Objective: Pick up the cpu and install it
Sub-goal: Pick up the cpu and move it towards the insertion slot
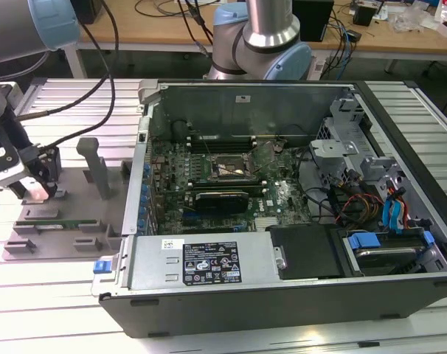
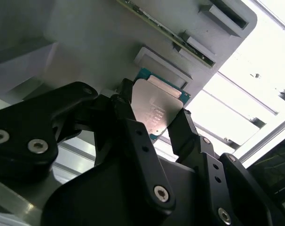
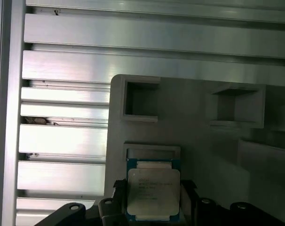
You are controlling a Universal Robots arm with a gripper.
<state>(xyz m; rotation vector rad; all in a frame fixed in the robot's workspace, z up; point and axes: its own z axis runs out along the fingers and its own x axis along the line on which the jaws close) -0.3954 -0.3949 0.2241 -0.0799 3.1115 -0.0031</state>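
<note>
The cpu (image 3: 153,194), its silver lid carrying small print too faint to read, is clamped by two opposite edges in the gripper (image 2: 154,120) over the grey tray (image 3: 203,150). At the exterior view's left the arm (image 1: 6,118) points down over the table (image 1: 61,295), well apart from the open computer case (image 1: 282,295).

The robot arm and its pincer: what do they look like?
The arm is silver-grey tubing with pale blue joint caps; black cables run alongside. The pincer has chunky black jointed fingers studded with silver screws.
</note>
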